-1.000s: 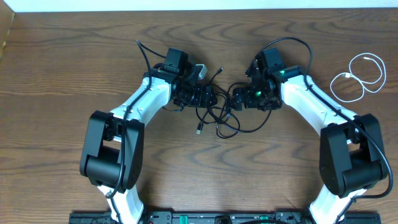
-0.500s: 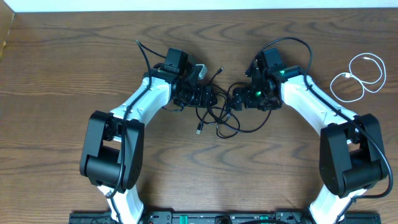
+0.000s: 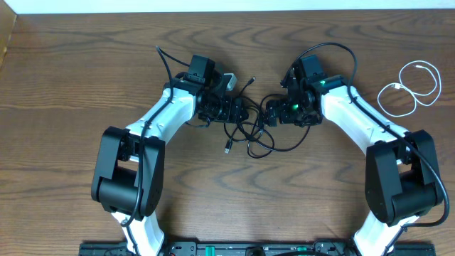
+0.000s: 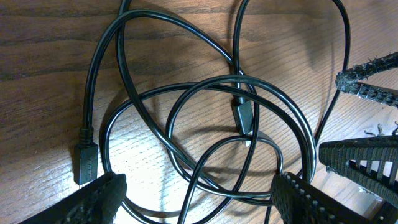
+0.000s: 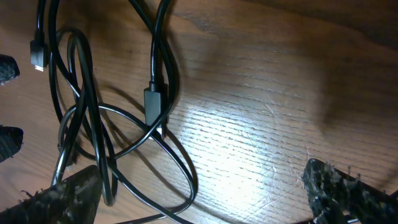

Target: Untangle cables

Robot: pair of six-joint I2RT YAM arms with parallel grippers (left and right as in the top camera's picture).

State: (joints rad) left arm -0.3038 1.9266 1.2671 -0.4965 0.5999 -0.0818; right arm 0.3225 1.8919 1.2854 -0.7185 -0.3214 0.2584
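The black cables (image 3: pixel 249 135) are being seen lying in a tangled heap on the table (image 3: pixel 71 71), around its middle and nearer the far edge, between the two arms. The white cable (image 3: pixel 412 89) is being seen coiled well apart, near the far right corner. The left gripper (image 3: pixel 238 112) is being held over the heap with its jaws spread wide, with loops between its fingers (image 4: pixel 93 199) and a plug (image 4: pixel 86 163) just beside one; nothing is being clamped. The right gripper (image 3: pixel 269 112) is being held facing it, jaws likewise apart, with nothing being gripped.
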